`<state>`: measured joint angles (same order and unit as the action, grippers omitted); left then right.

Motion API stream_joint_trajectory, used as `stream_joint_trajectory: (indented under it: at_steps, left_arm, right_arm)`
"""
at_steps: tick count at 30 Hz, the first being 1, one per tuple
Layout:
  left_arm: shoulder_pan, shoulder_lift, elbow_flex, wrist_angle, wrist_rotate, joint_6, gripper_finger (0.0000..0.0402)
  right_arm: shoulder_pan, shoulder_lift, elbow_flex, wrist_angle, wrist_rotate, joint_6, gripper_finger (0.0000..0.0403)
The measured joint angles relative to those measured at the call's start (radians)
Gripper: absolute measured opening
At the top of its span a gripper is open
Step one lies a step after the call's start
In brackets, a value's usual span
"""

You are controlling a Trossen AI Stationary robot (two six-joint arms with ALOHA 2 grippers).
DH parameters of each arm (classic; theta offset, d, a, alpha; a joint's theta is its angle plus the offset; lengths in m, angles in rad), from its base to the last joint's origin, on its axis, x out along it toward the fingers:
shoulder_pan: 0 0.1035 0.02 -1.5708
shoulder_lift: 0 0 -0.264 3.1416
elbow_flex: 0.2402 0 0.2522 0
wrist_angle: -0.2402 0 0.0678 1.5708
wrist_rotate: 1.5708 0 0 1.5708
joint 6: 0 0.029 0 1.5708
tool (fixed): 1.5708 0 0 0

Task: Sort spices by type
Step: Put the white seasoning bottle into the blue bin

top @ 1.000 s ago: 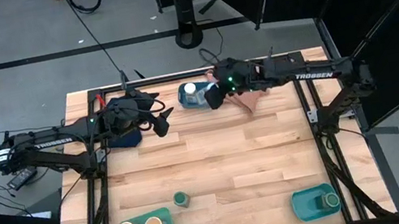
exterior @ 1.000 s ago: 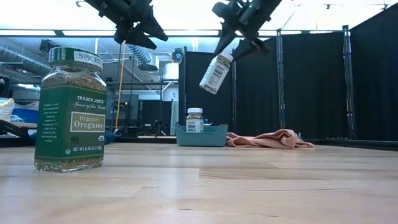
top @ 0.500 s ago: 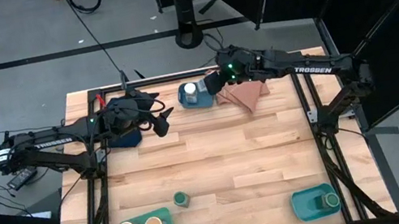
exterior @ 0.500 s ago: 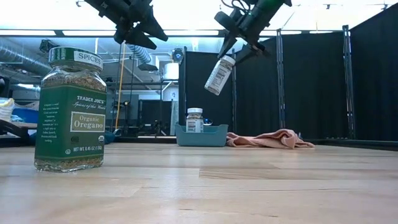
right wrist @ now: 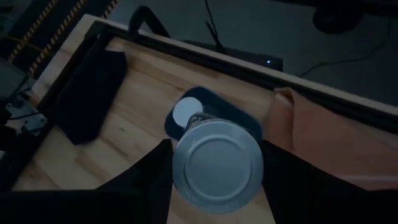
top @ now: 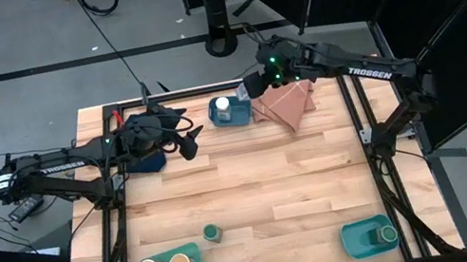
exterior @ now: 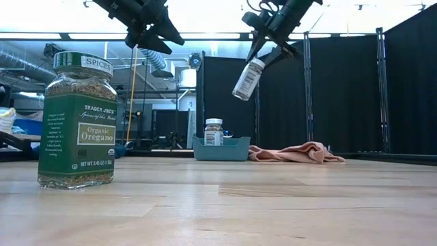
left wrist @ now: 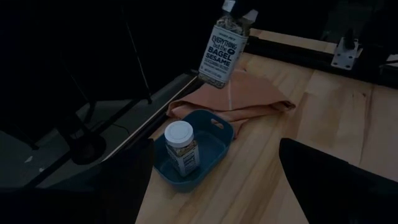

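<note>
While the right gripper [exterior: 268, 42] is clamping the jar [exterior: 248, 79] by its lid, it is hanging tilted. Lowering it upright beside its twin [top: 223, 107] in the blue tray [top: 215, 120] seems wise (left gripper [top: 187, 140] is waiting, fingers apart).

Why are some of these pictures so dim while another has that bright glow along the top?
Low view: the ceiling lights glare behind the arms, so the left claw and right claw are silhouettes, while the oregano jar is well lit. Left wrist view: dim, though the label of the held bagel sesame jar is readable. Right wrist view: equally dim. High view: the table is evenly lit.
</note>
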<state>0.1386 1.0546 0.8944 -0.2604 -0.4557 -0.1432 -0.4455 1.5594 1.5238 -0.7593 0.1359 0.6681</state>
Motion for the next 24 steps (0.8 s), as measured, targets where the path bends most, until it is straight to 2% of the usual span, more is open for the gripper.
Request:
stream_joint_trajectory:
  at_steps: [5,12,16,24]
  left_arm:
    - [0.000,0.000,0.000,0.000,0.000,0.000,0.0351]
    - [0.000,0.000,0.000,-0.004,0.003,0.000,0.0351]
    - [0.000,0.000,0.000,-0.005,0.005,0.001,0.0351]
    - [0.000,0.000,0.000,-0.005,0.005,0.003,0.0351]
  right_arm:
    - [-0.017,0.092,0.082,-0.057,-0.052,0.002,0.0206]
    - [-0.014,0.329,0.390,-0.304,-0.051,-0.096,0.0206]
    - [-0.014,0.413,0.514,-0.451,0.001,-0.126,0.0206]
    - [-0.010,0.453,0.541,-0.440,-0.003,-0.146,0.0206]
